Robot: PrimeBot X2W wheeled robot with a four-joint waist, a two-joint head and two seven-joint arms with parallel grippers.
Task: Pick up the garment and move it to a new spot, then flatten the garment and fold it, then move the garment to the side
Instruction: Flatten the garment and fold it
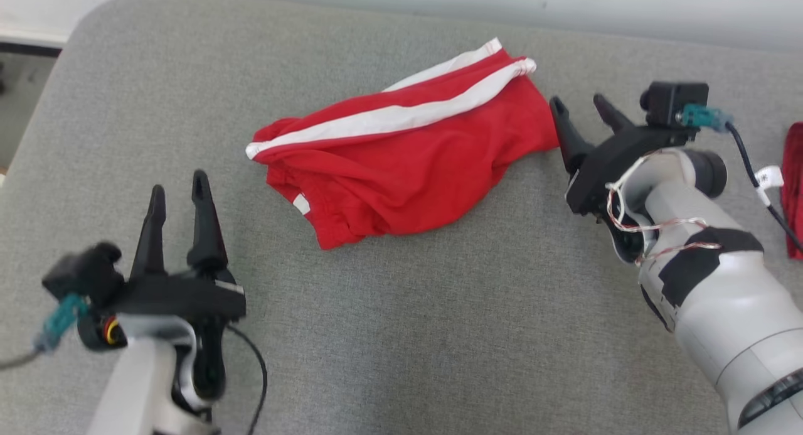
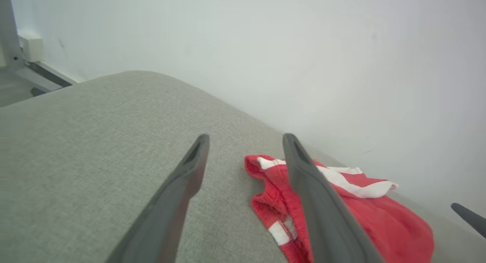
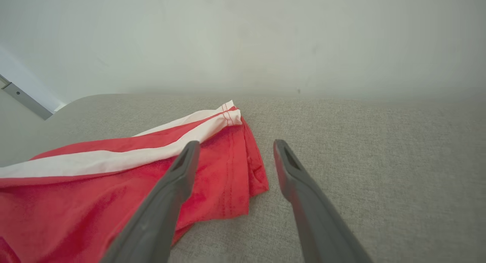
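The garment [image 1: 408, 159] is a pair of red shorts with white side stripes, lying loosely folded and wrinkled on the grey padded surface [image 1: 401, 334]. My left gripper [image 1: 178, 193] stands open to the lower left of it, apart from the cloth, nothing between its fingers. In the left wrist view the garment [image 2: 364, 213] lies just beyond the right finger. My right gripper [image 1: 582, 106] is open at the garment's right end, its left fingertip [image 1: 558, 108] at the cloth's edge. The right wrist view shows the hem [image 3: 235, 168] under and beside the left finger, with nothing gripped.
A second piece of red cloth [image 1: 794, 190] lies at the right edge of the head view. A pale wall [image 1: 564, 8] runs along the far side of the surface. The rounded left corner [image 1: 94, 21] drops off to the floor.
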